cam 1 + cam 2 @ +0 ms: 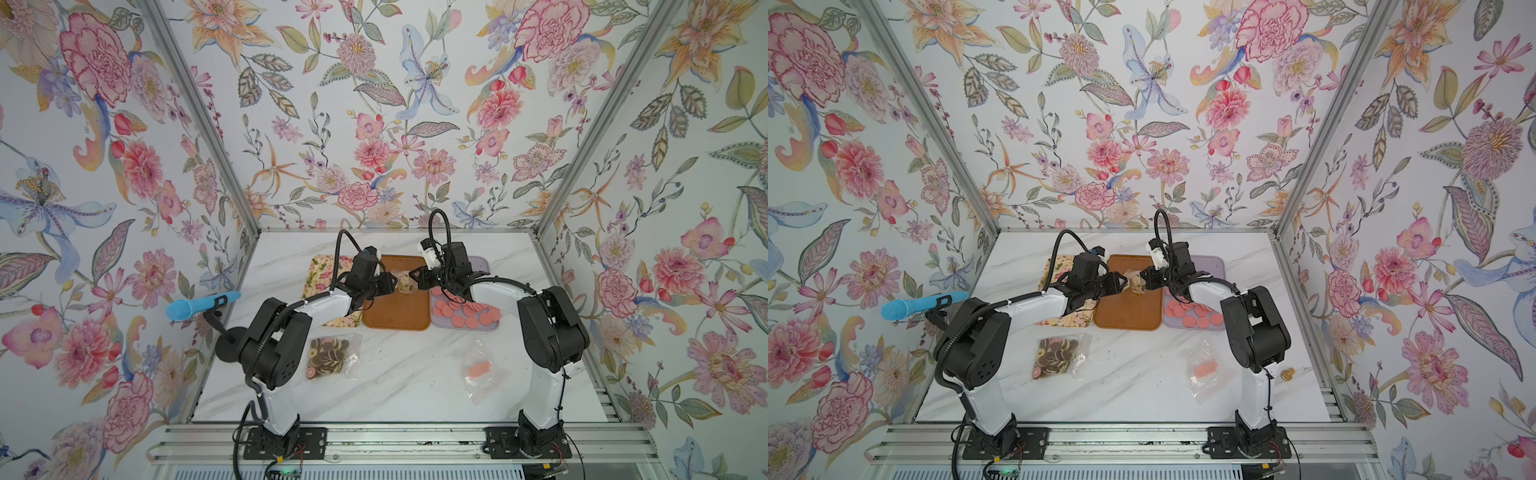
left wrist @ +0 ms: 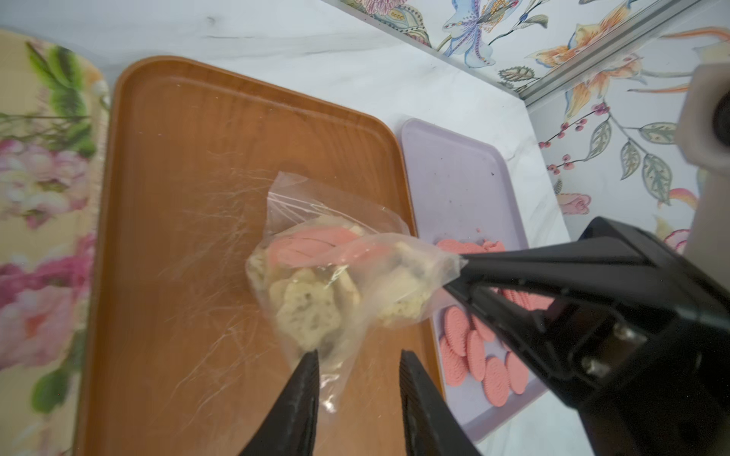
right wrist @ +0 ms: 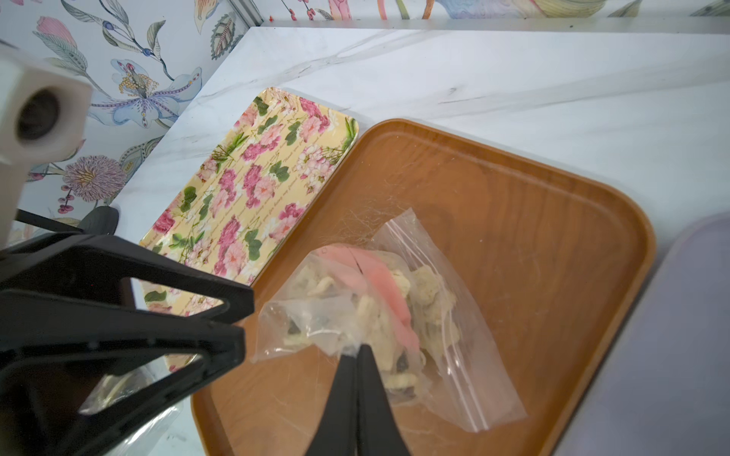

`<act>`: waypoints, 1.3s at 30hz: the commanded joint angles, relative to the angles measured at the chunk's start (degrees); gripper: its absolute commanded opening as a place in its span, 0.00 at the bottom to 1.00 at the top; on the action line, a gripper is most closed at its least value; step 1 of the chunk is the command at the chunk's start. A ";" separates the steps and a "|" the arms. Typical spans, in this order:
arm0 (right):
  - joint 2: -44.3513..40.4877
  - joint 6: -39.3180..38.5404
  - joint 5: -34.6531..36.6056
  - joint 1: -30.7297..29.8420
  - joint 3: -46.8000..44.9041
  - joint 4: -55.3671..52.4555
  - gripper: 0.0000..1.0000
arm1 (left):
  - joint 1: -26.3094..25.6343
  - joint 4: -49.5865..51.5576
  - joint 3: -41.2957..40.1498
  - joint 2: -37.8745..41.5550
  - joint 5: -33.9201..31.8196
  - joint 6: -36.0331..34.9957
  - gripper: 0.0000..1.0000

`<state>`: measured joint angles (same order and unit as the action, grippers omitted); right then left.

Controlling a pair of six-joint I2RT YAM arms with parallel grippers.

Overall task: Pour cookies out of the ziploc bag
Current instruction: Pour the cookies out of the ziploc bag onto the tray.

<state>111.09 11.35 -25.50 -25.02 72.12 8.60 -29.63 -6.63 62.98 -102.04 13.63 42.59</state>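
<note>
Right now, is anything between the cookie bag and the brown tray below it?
Nothing visible. The bag hangs over a bare part of the brown tray, with the right gripper shut on its corner. The left gripper is open, the bag's edge just beyond its fingertips.

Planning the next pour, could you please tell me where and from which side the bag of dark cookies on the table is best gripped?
Grip the bag of dark cookies by its empty clear film on the side toward the right arm, coming straight down from above. The cookies heap toward the other side, leaving this film thin and flat, probably easiest to pinch.
</note>
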 commanded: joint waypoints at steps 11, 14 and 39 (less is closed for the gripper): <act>1.76 2.43 -2.39 -0.38 3.18 0.81 0.00 | -3.91 -8.81 -13.37 5.29 -3.47 1.45 0.47; 1.58 2.15 -2.44 -0.47 3.16 0.47 0.00 | -5.02 -12.41 -12.44 2.62 -3.70 4.58 0.48; 1.81 1.01 -2.64 -0.47 3.28 -0.34 0.00 | -5.53 -15.34 -1.98 -9.32 -6.31 11.11 0.31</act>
<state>111.44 13.30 -27.57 -25.10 73.84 8.34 -35.07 -22.70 59.86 -110.30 8.47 53.39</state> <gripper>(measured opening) 0.040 0.326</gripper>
